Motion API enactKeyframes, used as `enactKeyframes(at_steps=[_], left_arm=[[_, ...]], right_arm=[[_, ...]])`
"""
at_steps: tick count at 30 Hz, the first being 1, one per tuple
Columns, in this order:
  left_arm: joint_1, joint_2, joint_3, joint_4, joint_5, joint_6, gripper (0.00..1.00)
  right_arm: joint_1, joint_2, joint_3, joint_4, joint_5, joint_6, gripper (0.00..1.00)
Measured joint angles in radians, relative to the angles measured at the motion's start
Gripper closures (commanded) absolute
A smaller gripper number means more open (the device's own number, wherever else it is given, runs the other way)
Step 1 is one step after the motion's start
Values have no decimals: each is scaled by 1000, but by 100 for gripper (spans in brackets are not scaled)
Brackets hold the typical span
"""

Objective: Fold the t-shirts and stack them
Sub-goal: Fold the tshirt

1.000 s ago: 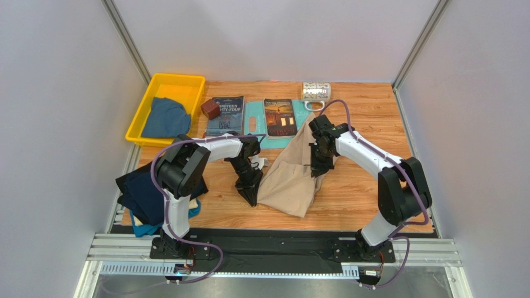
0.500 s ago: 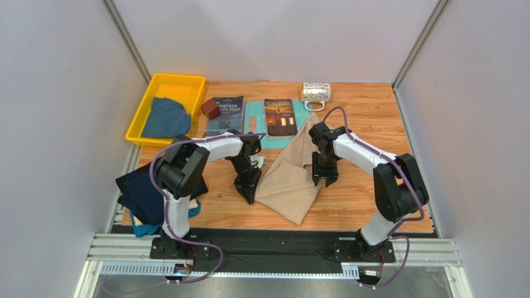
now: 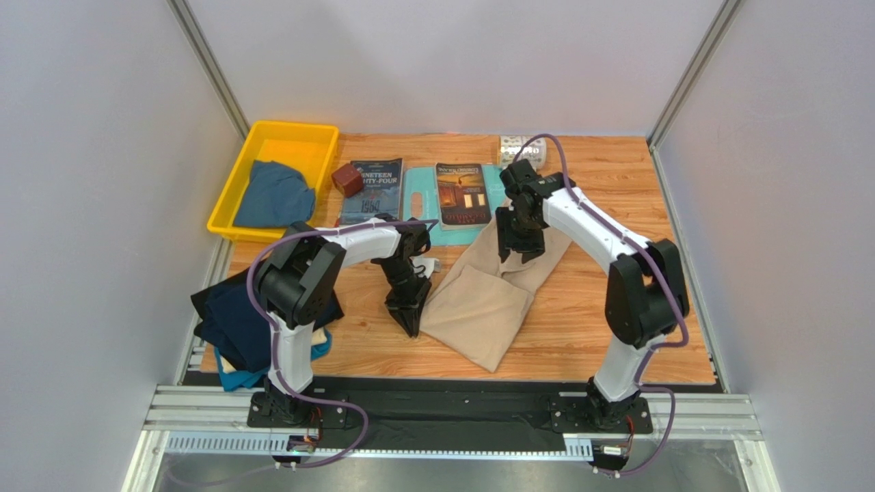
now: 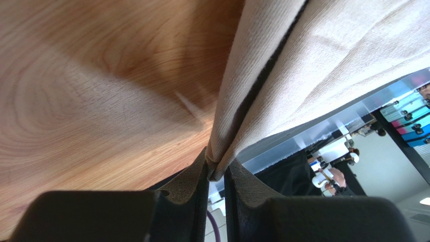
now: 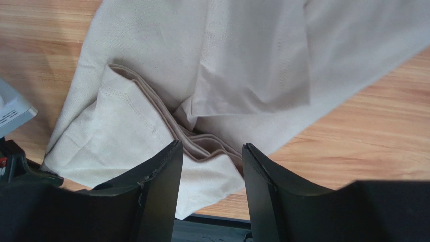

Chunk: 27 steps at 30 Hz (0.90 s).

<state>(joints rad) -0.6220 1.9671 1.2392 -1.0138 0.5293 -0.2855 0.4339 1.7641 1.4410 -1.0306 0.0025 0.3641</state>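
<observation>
Beige t-shirt (image 3: 483, 308): matt cloth, stitched hem. Worktop (image 3: 606, 308): smooth wood grain, faint sheen. Yellow bin (image 3: 298, 149), ten o'clock: glossy plastic. Front rail (image 3: 709, 415): bare metal.

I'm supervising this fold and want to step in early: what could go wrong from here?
1. The left gripper pinches only a thin edge of the beige t-shirt at its fingertips; a pull could slip it free.
2. The right gripper hangs open over several bunched layers; closing there might catch only some.
3. The shirt's far end lies close to the book, so dragging may nudge it.
</observation>
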Motion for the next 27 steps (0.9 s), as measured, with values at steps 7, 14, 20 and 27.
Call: enactKeyframes(at_steps=[7, 14, 20, 27], left_arm=[[0, 0, 0, 0, 0, 1, 78], [0, 1, 0, 0, 5, 1, 79], [0, 9, 0, 0, 11, 2, 79], [0, 37, 9, -5, 12, 4, 79]], right_arm=[[0, 161, 32, 26, -92, -33, 48], [0, 182, 37, 44, -166, -47, 48], [6, 197, 43, 56, -210, -47, 48], [22, 231, 55, 66, -245, -48, 49]])
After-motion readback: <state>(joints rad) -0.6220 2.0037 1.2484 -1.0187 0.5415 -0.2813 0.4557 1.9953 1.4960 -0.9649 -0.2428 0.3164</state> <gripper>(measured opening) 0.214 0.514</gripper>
